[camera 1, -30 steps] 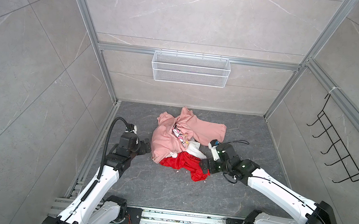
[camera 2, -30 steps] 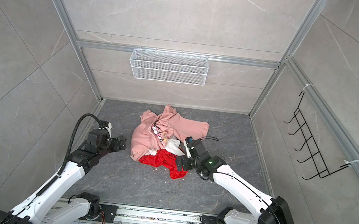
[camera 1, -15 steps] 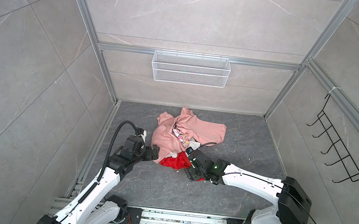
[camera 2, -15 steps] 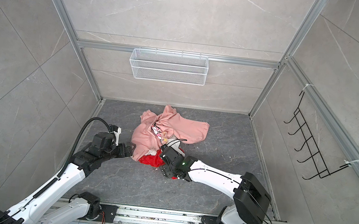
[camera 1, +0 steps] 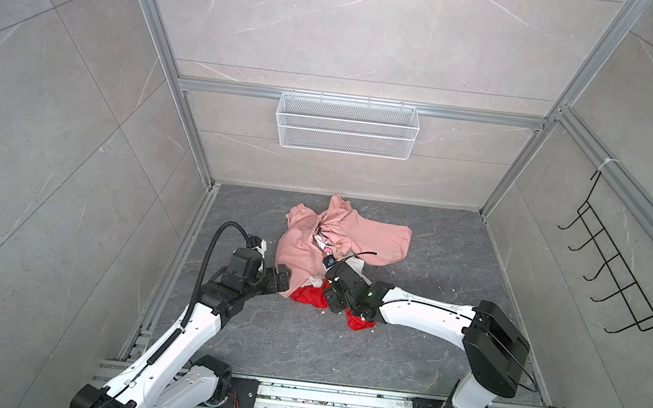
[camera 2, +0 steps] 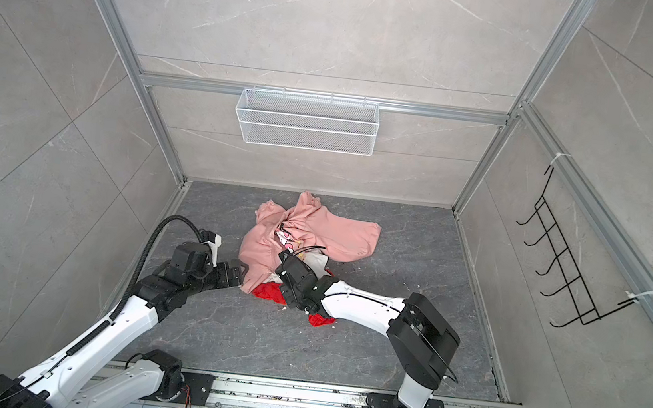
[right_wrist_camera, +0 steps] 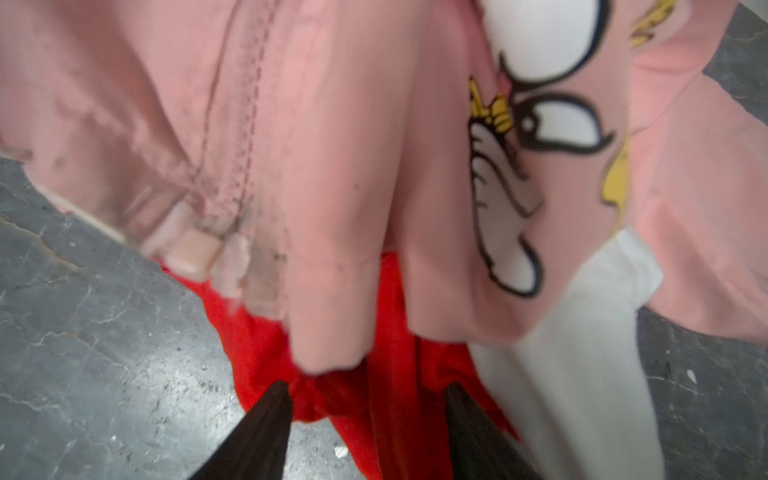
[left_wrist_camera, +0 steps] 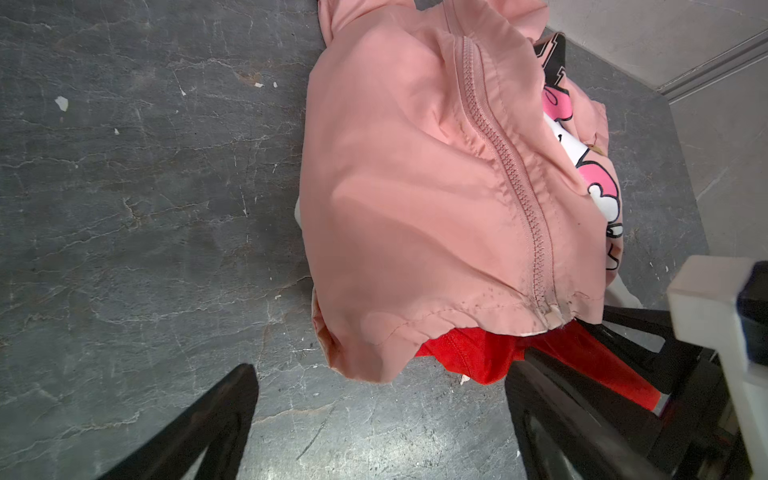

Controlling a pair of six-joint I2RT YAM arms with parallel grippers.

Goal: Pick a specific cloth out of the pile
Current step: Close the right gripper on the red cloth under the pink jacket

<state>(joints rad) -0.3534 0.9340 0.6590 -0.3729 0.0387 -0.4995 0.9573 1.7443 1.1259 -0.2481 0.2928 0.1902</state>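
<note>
The right claw (right_wrist_camera: 368, 392) straddles an exposed fold of the red cloth (right_wrist_camera: 257, 332) at 6 o'clock of the pile (camera 1: 371, 237), grip unclear, since the pink jacket (left_wrist_camera: 415, 187) covers the rest; the left claw (left_wrist_camera: 386, 361) hovers spread.

I count three garments in the pile (camera 1: 303, 248): one pink jacket (camera 1: 375, 238), one white cloth (right_wrist_camera: 582, 365), one red cloth (camera 1: 306, 295). Behind the pile, one wire basket (camera 1: 345, 132); one hook rack (camera 1: 623, 268).

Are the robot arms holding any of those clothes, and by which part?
The left end effector is open and holds nothing. The right end effector straddles a bunched fold of the red cloth; whether it grips yet cannot be told.
</note>
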